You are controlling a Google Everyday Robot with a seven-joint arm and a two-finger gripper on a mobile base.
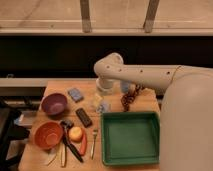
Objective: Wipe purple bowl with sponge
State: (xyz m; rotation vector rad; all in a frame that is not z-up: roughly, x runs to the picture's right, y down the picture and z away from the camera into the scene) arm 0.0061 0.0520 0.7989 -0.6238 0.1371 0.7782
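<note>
Wooden table (57, 86) is sitting below a dark window wall. A white arm (145, 75) is reaching in from the right, bending down over the middle. A green tray (131, 159) is lying front right, clear of the work. The purple bowl (54, 103) is sitting at the left, mouth up, with the blue sponge (75, 94) lying just beside it, apparently not yet picked up. The gripper (102, 104) is hanging right of the sponge; open or closed, I cannot tell.

The gripper (102, 104) hangs above the middle of a wooden table (56, 88). Blue sponge (75, 94) at its ten o'clock, purple bowl (54, 104) at nine, green tray (131, 139) at five.
</note>
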